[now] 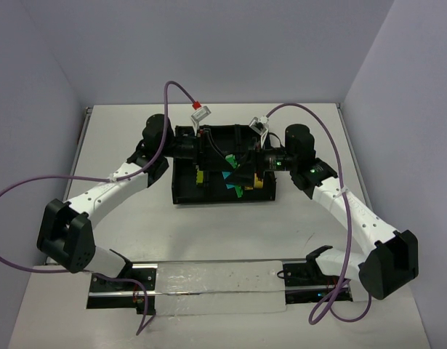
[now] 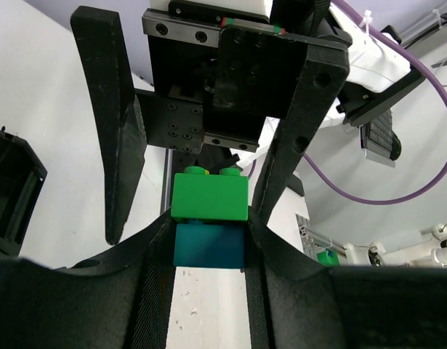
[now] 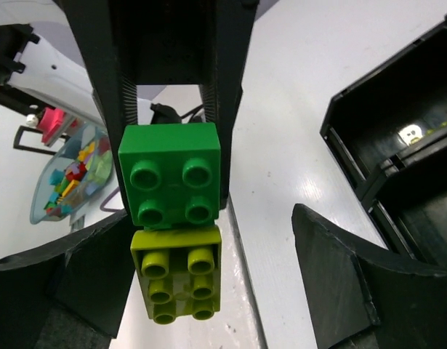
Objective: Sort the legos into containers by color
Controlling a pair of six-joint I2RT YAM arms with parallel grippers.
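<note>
**A:** The left pincer [image 2: 208, 222]: how does it stand?

**B:** Closed narrow on the lego cluster [image 2: 210, 200], with its pads [image 2: 159, 291] on opposite sides. The cluster hangs in the air between the two pincers, above the black tray [image 1: 181, 195] in the overhead view.

**A:** What's in the cluster?

**B:** A green brick [image 3: 170, 182] and a lime brick [image 3: 177, 276] sit side by side, studs facing the right wrist camera. A teal brick [image 2: 208, 246] sits against the green one's base.

**A:** And the right pincer [image 3: 208, 218]?

**B:** Spread wide, its fingers [image 3: 332, 276] on either side of the cluster. I can't tell whether one touches it.

**A:** The arms?

**B:** The left arm [image 1: 107, 190] and right arm [image 1: 354, 214] reach forward, elbows out, wrists turned inward to face each other. Loose legos [image 1: 234, 185] lie in the tray, which rests on the white tabletop [image 1: 317, 240].
</note>
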